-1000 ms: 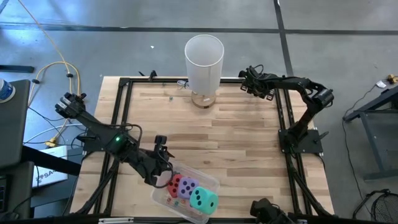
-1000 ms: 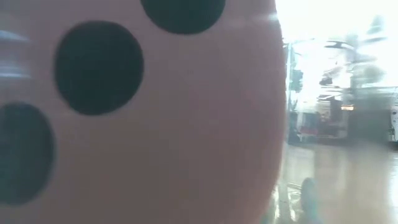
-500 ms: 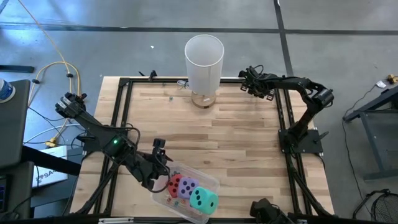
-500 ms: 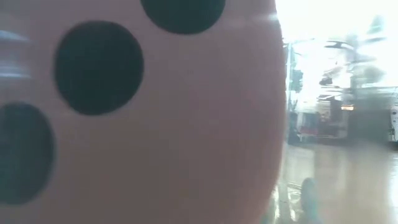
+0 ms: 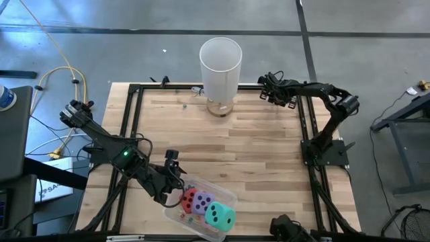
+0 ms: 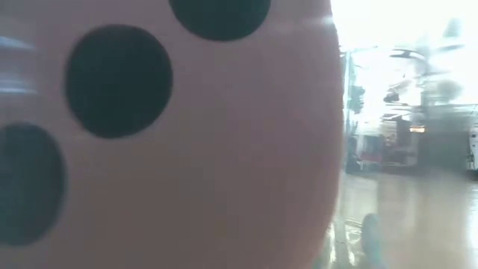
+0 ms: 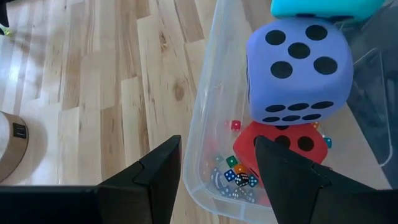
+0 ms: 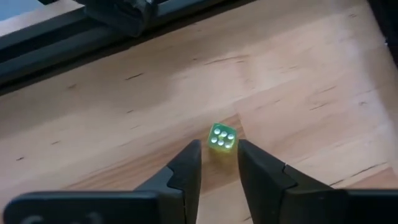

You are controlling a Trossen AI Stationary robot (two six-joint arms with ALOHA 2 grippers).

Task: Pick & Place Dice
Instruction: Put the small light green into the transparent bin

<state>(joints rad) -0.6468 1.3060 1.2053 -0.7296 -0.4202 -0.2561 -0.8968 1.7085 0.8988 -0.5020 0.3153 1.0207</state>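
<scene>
A clear plastic tub (image 5: 230,195) near the table's near edge holds the red die (image 5: 189,199), the purple die (image 5: 203,202) and the teal die (image 5: 220,215). The pink die (image 6: 164,149) sits right against the low camera and fills its view. My left gripper (image 5: 176,192) is open at the tub's left wall. In its wrist view, one finger (image 7: 155,180) is outside the wall (image 7: 199,124) and the other finger (image 7: 292,180) is inside, over the red die (image 7: 245,149), below the purple die (image 7: 298,68). My right gripper (image 5: 272,91) is closing at the far right. My left gripper stands astride the tub's left wall, slanting down from the table's left. Its inner finger covers part of the red die. Whether it touches the die or the wall, I cannot tell.
A tall white cylinder (image 5: 220,64) stands at the far edge's middle. Tiny coloured dice (image 7: 233,174) lie on the tub's floor. A tiny green die (image 8: 222,138) lies on the wood just ahead of my right fingertips (image 8: 219,155). A black frame (image 5: 134,91) borders the table.
My left arm has eased a little toward the table's near-left, bringing the gripper lower beside the tub. The dice and the tub have stayed in place.
</scene>
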